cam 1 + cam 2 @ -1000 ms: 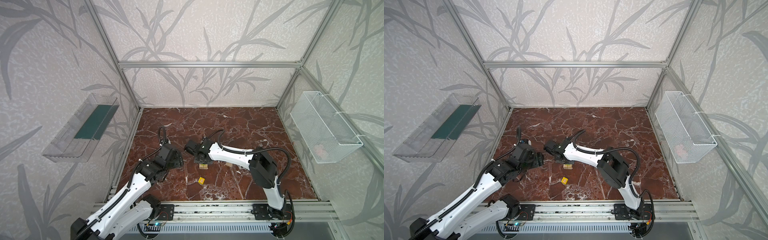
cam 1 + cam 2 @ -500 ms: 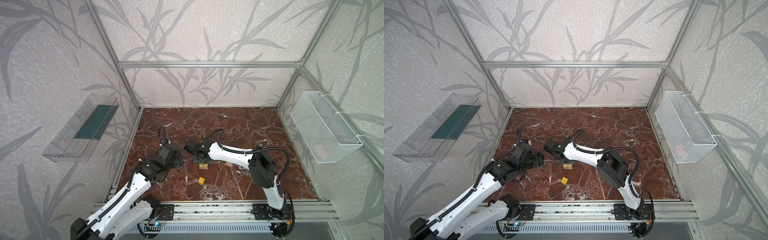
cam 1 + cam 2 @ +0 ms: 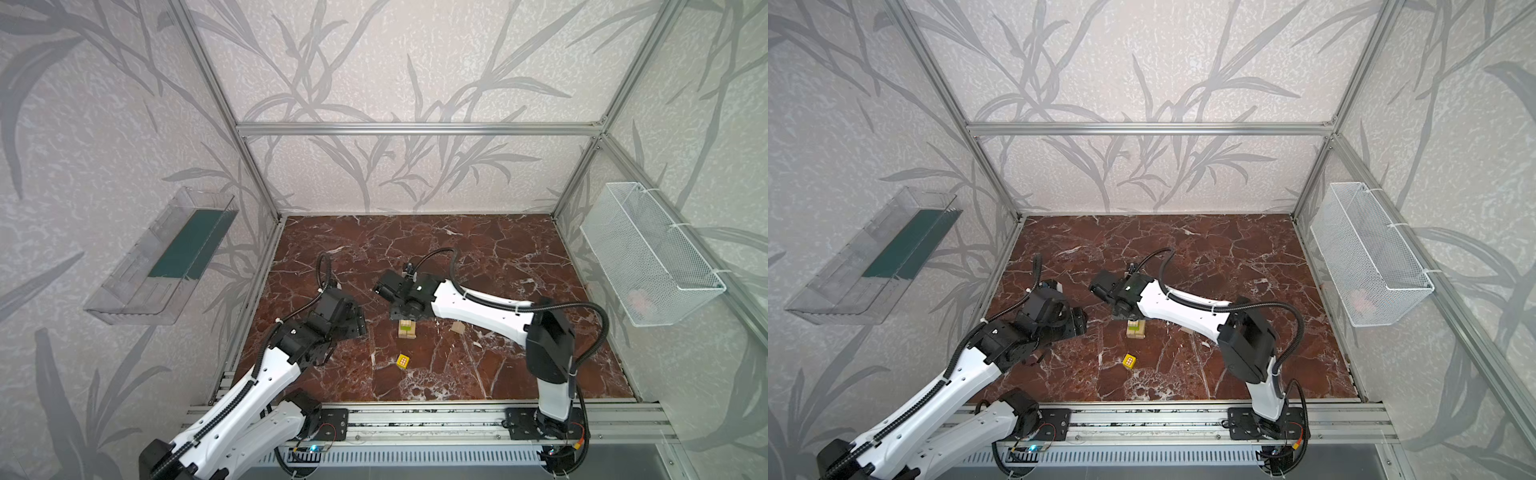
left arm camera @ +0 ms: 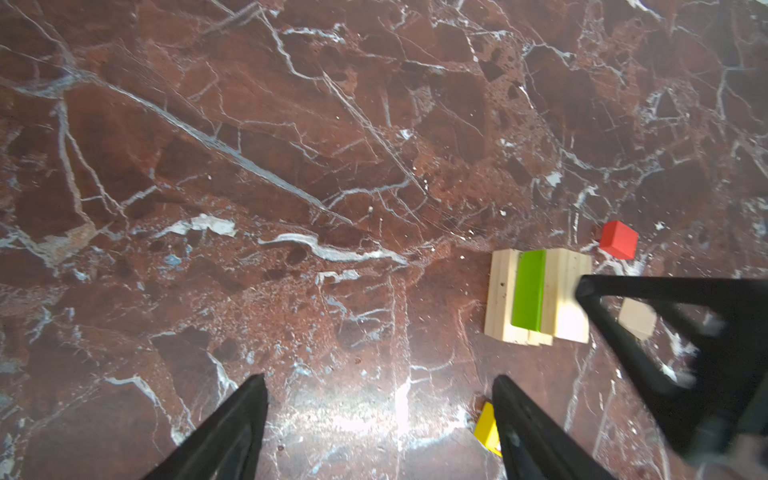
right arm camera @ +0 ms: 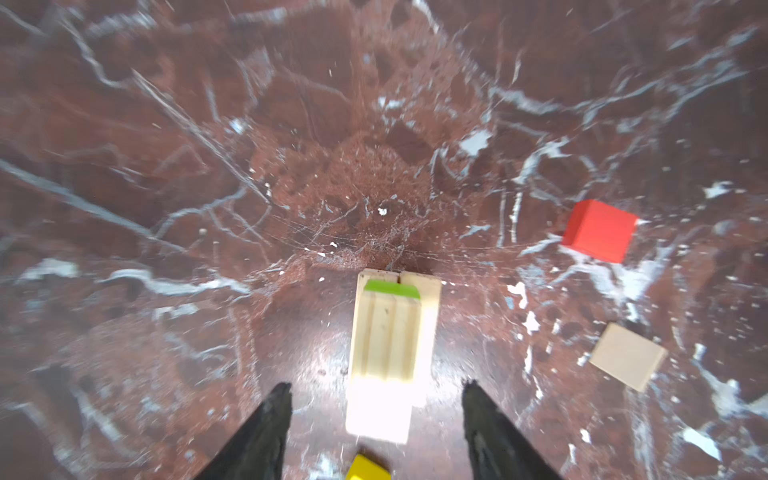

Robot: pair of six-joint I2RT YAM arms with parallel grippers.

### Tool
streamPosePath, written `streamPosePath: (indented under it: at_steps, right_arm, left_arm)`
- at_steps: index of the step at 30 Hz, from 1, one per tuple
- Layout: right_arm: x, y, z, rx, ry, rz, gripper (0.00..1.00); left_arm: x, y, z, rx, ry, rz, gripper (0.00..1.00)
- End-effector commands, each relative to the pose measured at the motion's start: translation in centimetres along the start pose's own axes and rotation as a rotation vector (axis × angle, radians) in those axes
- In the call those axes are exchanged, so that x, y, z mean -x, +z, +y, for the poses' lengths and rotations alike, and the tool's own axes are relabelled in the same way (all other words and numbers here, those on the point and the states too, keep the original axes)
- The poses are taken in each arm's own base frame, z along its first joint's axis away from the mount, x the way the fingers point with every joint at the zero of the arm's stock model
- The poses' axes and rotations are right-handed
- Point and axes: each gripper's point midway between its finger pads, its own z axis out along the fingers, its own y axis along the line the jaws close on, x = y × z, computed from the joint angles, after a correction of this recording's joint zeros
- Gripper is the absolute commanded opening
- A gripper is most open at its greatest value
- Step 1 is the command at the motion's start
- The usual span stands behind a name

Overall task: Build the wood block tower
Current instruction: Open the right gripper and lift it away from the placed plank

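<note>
Hovering at left, the left gripper (image 4: 379,377) hung spread and empty. At centre, the right gripper (image 5: 377,383) had just parted its jaws, freeing the tower (image 3: 406,328) of pale bars (image 4: 500,299) and a lime-green bar (image 4: 528,291); that layer seemed done. Yellow cube (image 3: 402,360), red cube (image 5: 598,230) and wedge (image 3: 458,327) lay loose nearby.

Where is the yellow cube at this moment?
In both top views the yellow cube lies on the marble floor near the middle, just nearer the front rail than the tower.
</note>
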Motion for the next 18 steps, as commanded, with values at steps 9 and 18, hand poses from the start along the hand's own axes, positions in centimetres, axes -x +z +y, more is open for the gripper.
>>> streamPosePath:
  at_steps: [9, 18]
  right_arm:
    - [-0.1, -2.1, -9.3, 0.042, -0.09, -0.001, 0.77]
    - [0.7, 2.9, -13.8, 0.001, -0.048, 0.131, 0.74]
  left_arm:
    - [-2.4, 0.2, -1.8, -0.093, -0.087, 0.129, 0.85]
    - [-2.7, 0.2, -5.0, -0.139, -0.024, 0.129, 0.85]
